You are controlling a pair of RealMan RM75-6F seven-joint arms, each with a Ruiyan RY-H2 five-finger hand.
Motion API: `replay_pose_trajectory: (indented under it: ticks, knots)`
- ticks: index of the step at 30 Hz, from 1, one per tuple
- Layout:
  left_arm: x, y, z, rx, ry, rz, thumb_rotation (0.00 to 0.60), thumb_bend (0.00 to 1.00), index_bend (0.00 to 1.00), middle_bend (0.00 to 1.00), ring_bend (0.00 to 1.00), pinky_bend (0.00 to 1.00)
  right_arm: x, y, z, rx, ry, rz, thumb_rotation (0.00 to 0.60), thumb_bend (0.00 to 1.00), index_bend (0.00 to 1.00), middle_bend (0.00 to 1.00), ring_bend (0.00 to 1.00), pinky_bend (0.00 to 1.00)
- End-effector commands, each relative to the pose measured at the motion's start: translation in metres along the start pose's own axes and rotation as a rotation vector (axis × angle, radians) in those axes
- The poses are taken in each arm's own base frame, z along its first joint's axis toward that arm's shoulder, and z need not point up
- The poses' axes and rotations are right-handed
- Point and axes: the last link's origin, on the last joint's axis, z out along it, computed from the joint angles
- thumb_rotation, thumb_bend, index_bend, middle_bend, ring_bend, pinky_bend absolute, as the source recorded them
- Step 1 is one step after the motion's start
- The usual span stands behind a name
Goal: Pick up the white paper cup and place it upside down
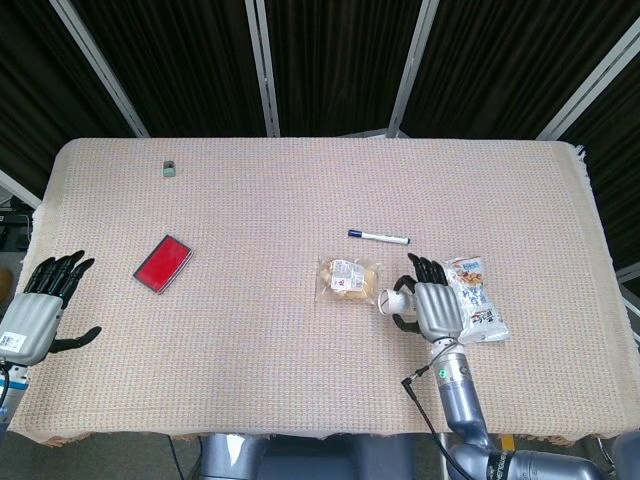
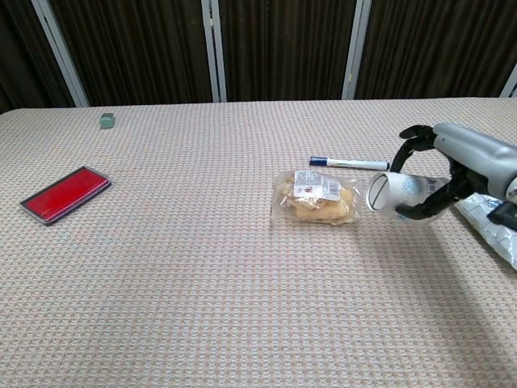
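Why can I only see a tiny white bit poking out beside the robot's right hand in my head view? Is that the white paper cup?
Observer: Yes. In the chest view the white paper cup lies sideways in the right hand, with one round end facing the clear plastic snack bag.
Operator: Is it touching the table?
Observer: It looks held clear of the woven beige tablecloth, with a shadow beneath it.
Operator: How is the hand holding it?
Observer: Its fingers curl over the top of the cup, and the thumb lies across the near side.
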Motion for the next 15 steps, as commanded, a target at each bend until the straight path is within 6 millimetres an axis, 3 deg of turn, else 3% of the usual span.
replay_pose_trajectory:
  ticks: [1, 5, 15]
  knots:
    - [0.0, 0.0, 0.0, 0.0, 0.001, 0.002, 0.6, 0.13, 0.0, 0.0, 0.0, 0.0, 0.009, -0.006, -0.007, -0.043, -0.021, 0.348, 0.6, 0.14, 0.43, 0.04, 0.0, 0.0]
    - [0.0, 0.0, 0.0, 0.002, 0.002, 0.002, 0.6, 0.13, 0.0, 0.0, 0.0, 0.0, -0.005, -0.009, -0.011, -0.088, -0.093, 0.601, 0.6, 0.11, 0.43, 0.04, 0.0, 0.0]
    - [0.0, 0.0, 0.0, 0.002, 0.003, 0.005, 0.6, 0.13, 0.0, 0.0, 0.0, 0.0, -0.028, -0.007, -0.012, -0.091, -0.067, 0.681, 0.6, 0.09, 0.43, 0.03, 0.0, 0.0]
